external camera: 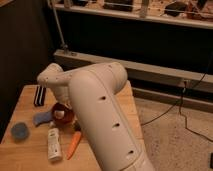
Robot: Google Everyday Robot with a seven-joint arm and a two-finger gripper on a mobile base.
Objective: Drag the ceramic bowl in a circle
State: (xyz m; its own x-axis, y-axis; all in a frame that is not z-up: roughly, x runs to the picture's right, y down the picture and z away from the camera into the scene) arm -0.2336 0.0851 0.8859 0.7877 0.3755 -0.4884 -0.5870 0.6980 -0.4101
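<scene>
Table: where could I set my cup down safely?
The table is bare at its near edge, between the blue-grey disc and white bottle. Crowded mid-table: cloth, carrot, and ceramic bowl, where the gripper sits. The arm hides the rest.

Wooden table (25, 156) holds a blue-grey disc (20, 131), blue sponge (42, 118), white bottle (53, 145), carrot (74, 144) — and black block (39, 95).

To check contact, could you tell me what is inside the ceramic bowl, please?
The claw reaches down into the ceramic bowl; the arm covers part of it, hiding anything else inside.
</scene>
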